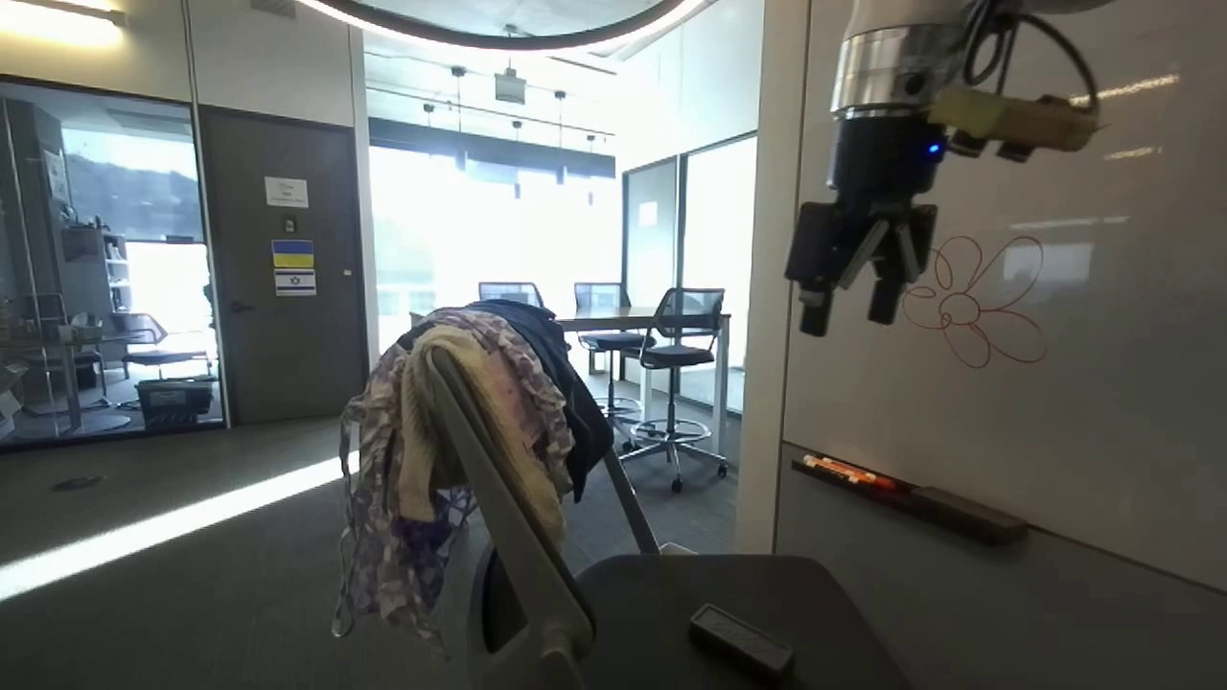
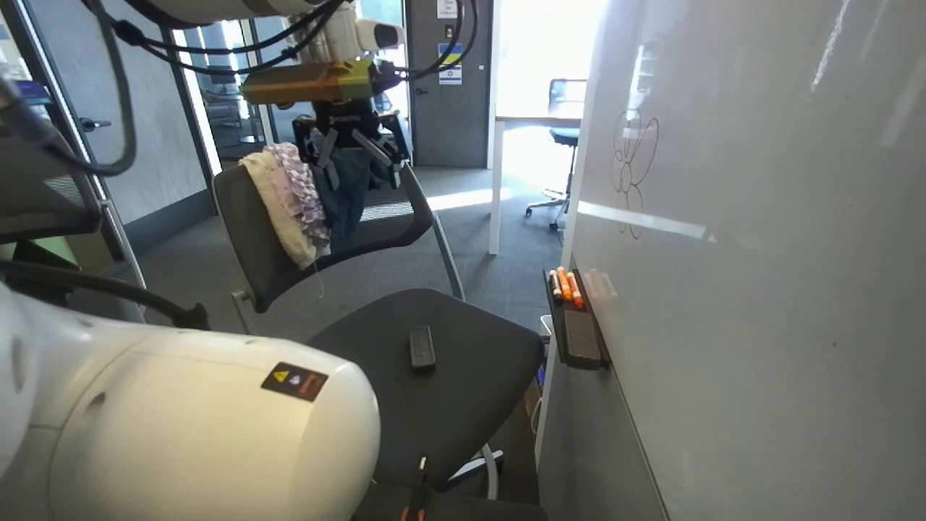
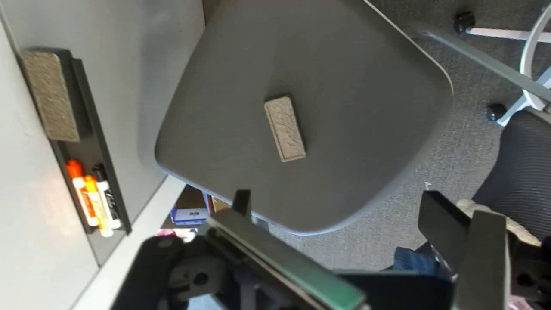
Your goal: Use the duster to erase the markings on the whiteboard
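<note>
A small dark duster [image 1: 741, 640] lies flat on the chair seat in both exterior views [image 2: 422, 347]; it also shows in the wrist view [image 3: 285, 129]. A thicker felt block, like a second duster [image 1: 968, 515], rests on the whiteboard's ledge [image 2: 555, 312]. The markings [image 1: 960, 310] are thin red lines in a flower shape on the whiteboard [image 1: 1131, 431], fainter in an exterior view [image 2: 626, 177]. My gripper [image 1: 849, 316] is open and empty, pointing down, high above the chair and apart from the board. In the wrist view its fingers [image 3: 340, 209] are wide apart.
The dark chair seat [image 3: 344, 86] stands beside the board. Clothes [image 1: 479, 383] hang over the chair's back, below and behind the gripper in an exterior view [image 2: 289, 202]. Several markers [image 2: 568, 286] lie on the ledge next to the felt block. Tall chairs [image 1: 676, 331] and a table stand behind.
</note>
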`<state>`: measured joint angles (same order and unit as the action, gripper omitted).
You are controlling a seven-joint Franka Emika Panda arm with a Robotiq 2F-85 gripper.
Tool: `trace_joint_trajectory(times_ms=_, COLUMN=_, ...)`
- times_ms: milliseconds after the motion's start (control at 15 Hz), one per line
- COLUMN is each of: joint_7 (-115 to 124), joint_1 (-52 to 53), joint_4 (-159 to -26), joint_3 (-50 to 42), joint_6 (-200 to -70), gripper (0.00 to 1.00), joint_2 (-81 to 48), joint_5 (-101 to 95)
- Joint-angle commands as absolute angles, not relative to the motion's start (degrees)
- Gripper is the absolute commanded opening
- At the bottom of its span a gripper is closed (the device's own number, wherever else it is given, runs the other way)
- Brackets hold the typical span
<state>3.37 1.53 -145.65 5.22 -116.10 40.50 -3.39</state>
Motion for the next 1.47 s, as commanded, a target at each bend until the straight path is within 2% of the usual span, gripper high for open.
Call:
trace_joint_trajectory(times_ms=0, joint_7=3.84, joint_1=3.50, joint_4=-139.94, joint_3=7.71, joint_6=-123.57, gripper=1.00, joint_2=27.57, joint_5=-3.66)
trace_joint_trajectory(times_ms=733, joint_7=-4.33, joint_1=5.15, joint_4=-133.59, joint_3=7.23, joint_6=-139.26, gripper=1.00, joint_2=-0.56, joint_5=-2.67)
trace_joint_trajectory(times_ms=1133, joint_7=-13.43, joint_1=4.07, joint_4=-136.20, joint_3=7.07, joint_6=-148.99, gripper=1.00, joint_2=-8.12, joint_5=-2.20)
trace_joint_trajectory(times_ms=1400, joint_7=-11.86, joint_1=4.17, joint_4=-136.08, joint_3=6.98, joint_6=-147.63, gripper=1.00, joint_2=-9.32, joint_5=-3.01)
